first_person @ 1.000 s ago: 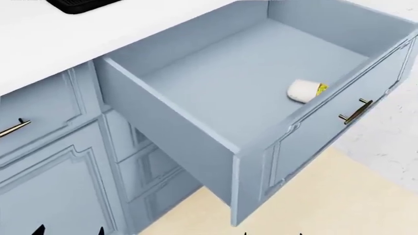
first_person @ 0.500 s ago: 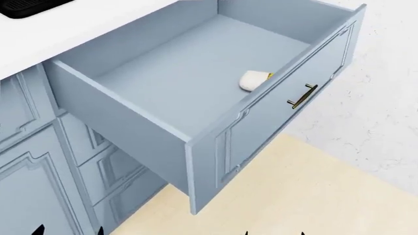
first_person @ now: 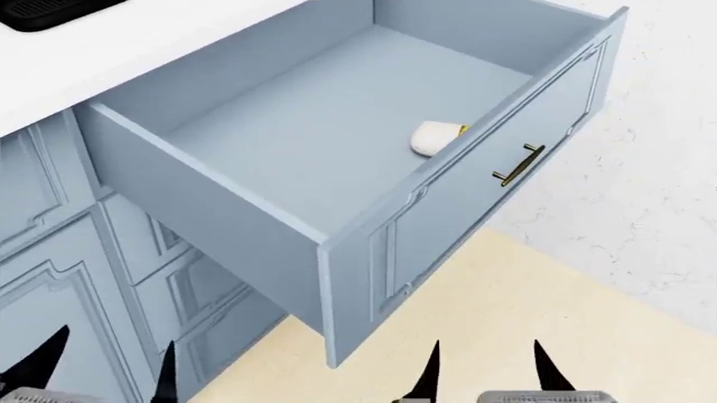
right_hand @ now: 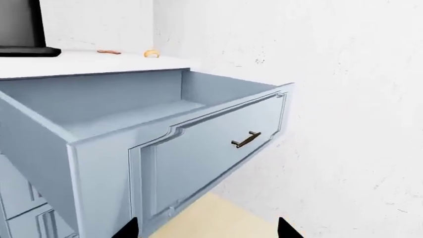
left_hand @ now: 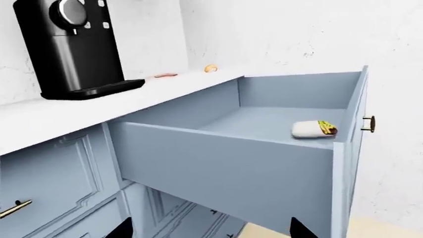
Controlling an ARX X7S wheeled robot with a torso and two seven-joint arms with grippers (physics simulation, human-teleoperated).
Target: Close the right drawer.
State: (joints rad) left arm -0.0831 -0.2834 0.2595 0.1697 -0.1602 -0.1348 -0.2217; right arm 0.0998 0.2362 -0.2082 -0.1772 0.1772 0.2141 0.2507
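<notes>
Well beyond right pincer [first_person: 485, 369]: right drawer [first_person: 336, 143], open.

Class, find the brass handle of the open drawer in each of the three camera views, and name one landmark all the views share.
Left wrist view: handle seen end-on, poking past the far end of the drawer front.
Head view: handle in full, on the drawer front, near the wrap inside.
Right wrist view: handle on the front panel, towards the wall.
Shared landmark: the open drawer itself.
</notes>
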